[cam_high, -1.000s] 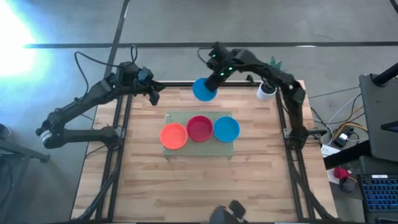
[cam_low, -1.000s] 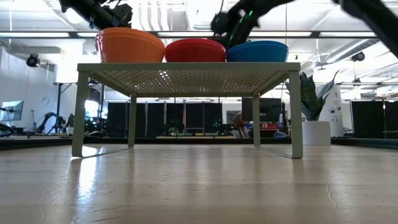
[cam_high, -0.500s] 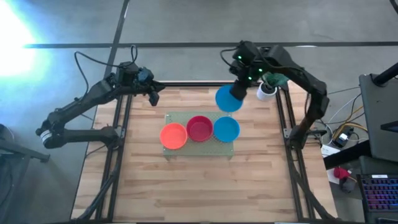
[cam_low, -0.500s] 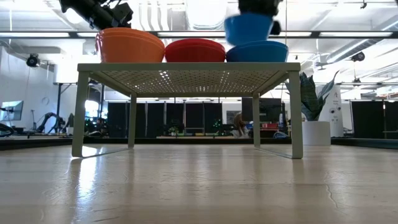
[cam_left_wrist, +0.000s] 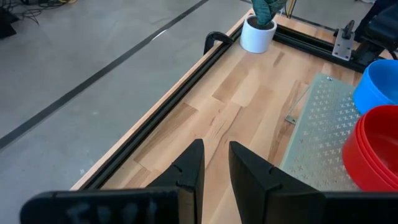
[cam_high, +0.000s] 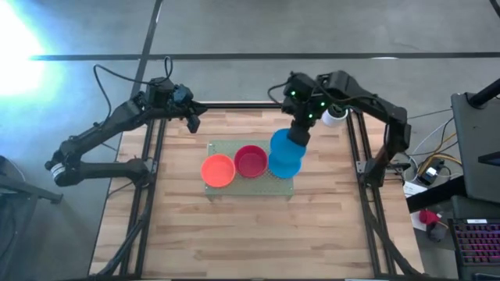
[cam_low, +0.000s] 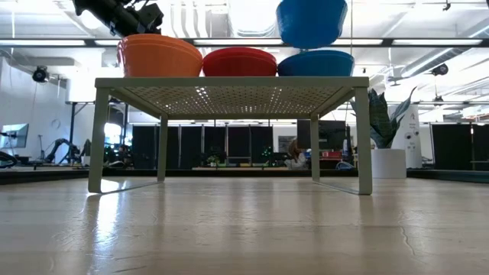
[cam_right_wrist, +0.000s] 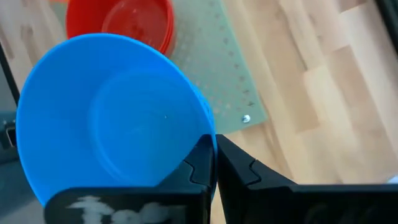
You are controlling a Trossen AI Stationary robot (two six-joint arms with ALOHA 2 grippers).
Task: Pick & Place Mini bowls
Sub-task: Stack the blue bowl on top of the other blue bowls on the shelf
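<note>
My right gripper (cam_high: 299, 136) is shut on a blue mini bowl (cam_high: 283, 148) and holds it in the air above the blue bowl (cam_low: 315, 63) at the right end of the pale green perforated stand (cam_high: 223, 147). The held bowl (cam_low: 311, 21) shows in the low view just above that one. A red bowl (cam_high: 251, 161) and orange bowls (cam_high: 219, 169) sit on the stand to its left. My left gripper (cam_high: 195, 121) waits over the table's far left corner, open by a narrow gap and holding nothing. My right gripper pinches the blue bowl's rim (cam_right_wrist: 205, 138) on its far right side. One finger (cam_right_wrist: 198, 163) is inside the bowl and one finger (cam_right_wrist: 239, 169) is outside. The fingers slant down from the far side. The bowl is lifted clear, mouth up, above the stand's blue bowl.
A small white pot with a green plant (cam_high: 334, 115) stands at the table's far right corner, close behind my right arm. Black frame rails (cam_high: 152, 156) run along the table's left, right and far edges. Bare wood (cam_high: 250, 234) lies on the near side of the stand.
My right gripper has carried the blue bowl from past the table's far edge, first toward the right, then toward the near edge. It now hangs over the blue bowl at the stand's right end. The gripper has stayed shut on it.
</note>
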